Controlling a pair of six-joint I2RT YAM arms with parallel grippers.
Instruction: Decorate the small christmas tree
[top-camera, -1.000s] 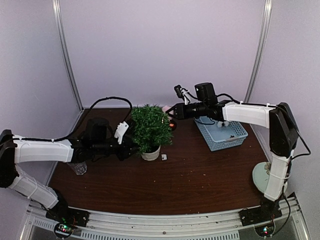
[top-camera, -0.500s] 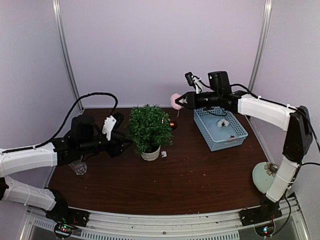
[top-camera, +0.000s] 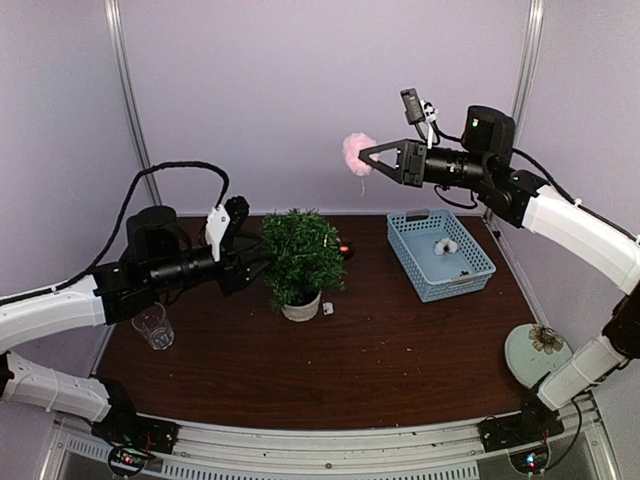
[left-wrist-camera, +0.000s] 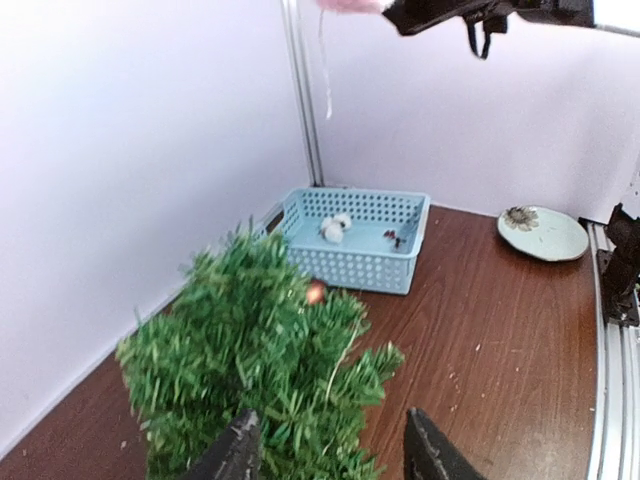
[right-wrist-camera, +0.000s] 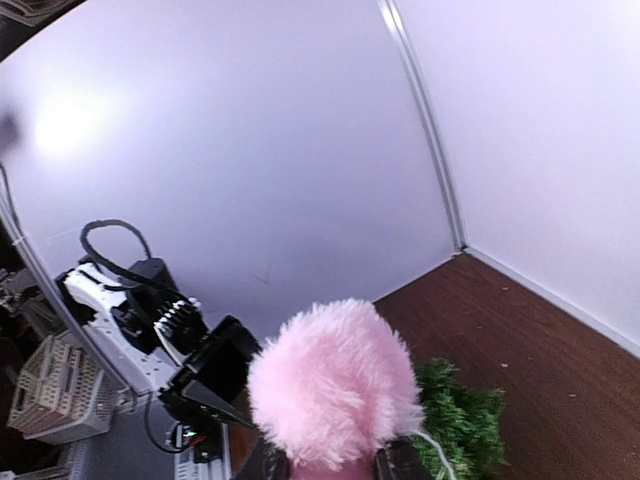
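Small christmas tree stands upright in its white pot on the brown table, a little left of the middle. Furthest left, a clear glass sits under my left arm. My left gripper is level with the small christmas tree at its left side, fingers half open; from the left wrist the sprigs fill the gap ahead of the two fingertips, and I cannot tell whether they touch. A tiny white piece lies just beside the pot on the right, and a small orange ball glows at the tree's right edge. High above the table, up and right of the tree, my right gripper is pressed in on a fluffy pink pom-pom, a thin string dangling below it. Under that arm is the light-blue basket, holding white bits and a small dark one. Nearest my right base lies a pale plate with a flower pattern
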